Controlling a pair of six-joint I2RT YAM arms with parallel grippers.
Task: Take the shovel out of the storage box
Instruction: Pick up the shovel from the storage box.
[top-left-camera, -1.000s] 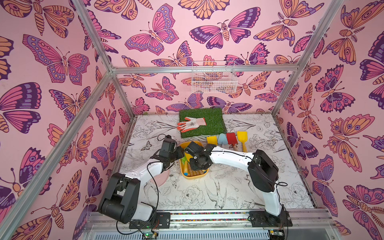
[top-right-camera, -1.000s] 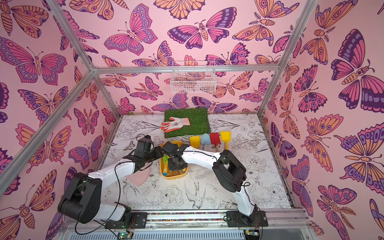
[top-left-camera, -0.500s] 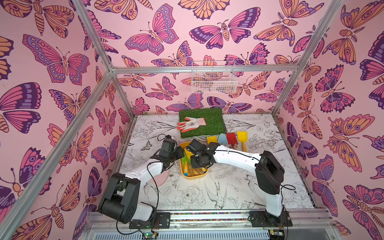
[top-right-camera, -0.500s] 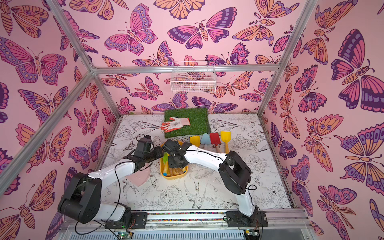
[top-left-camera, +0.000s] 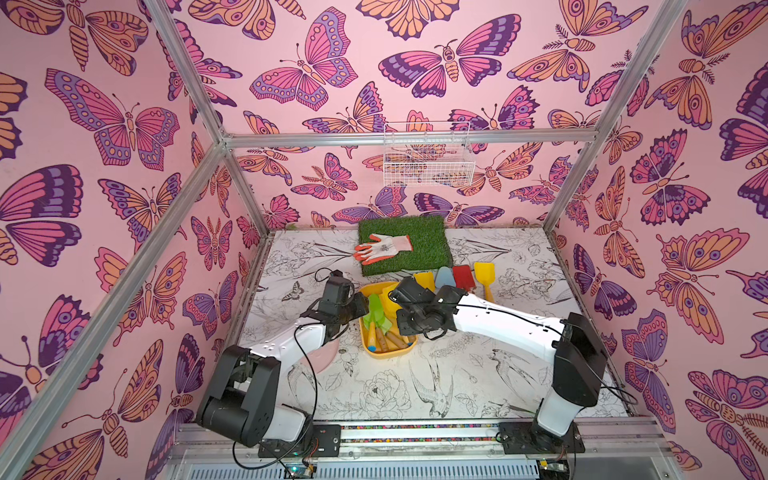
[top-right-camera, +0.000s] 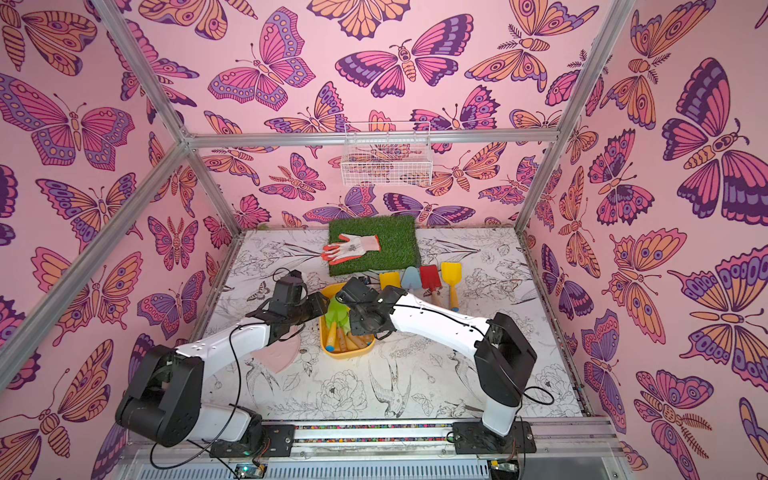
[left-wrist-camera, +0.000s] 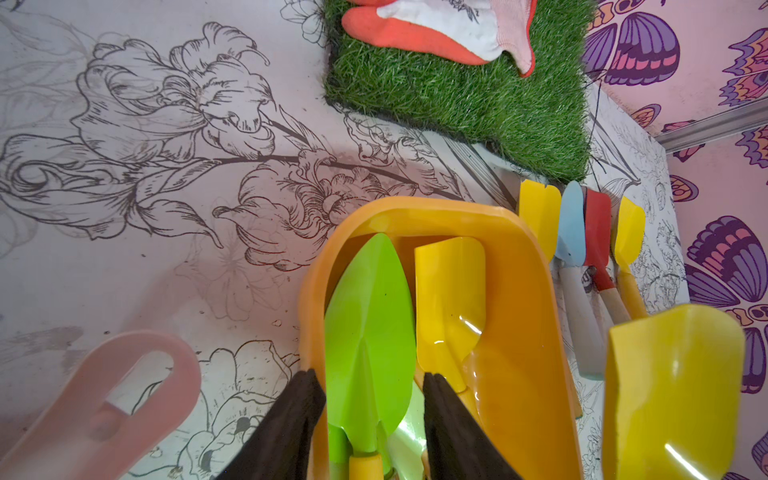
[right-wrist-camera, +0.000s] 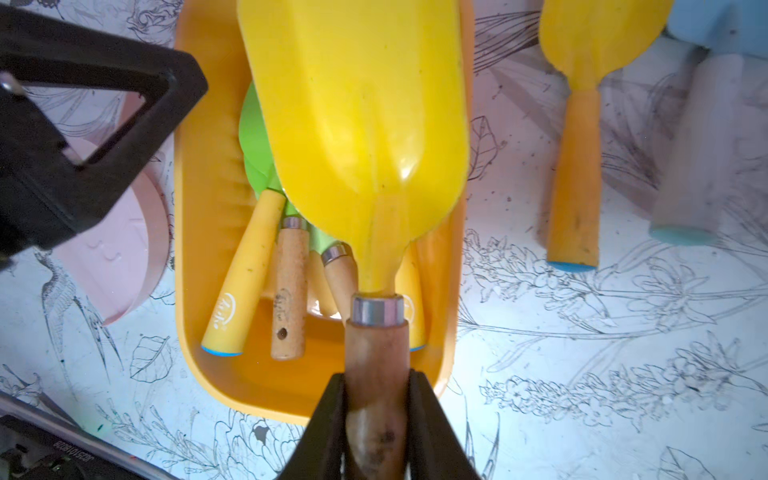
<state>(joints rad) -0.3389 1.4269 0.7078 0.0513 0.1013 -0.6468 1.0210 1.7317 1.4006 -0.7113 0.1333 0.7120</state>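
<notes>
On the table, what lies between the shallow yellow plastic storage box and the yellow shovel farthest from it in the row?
Three shovels lie side by side, in both top views: a yellow shovel, a light blue shovel and a red shovel.

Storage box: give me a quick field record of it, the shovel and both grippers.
storage box: on the table, green trowel lying inside
shovel: yellow blade, wooden handle, held above the box
right gripper: shut on the shovel's handle
left gripper: at the box's rim, jaws seemingly astride its wall; grip unclear
outside the box: row of four tools beside the grass mat
</notes>
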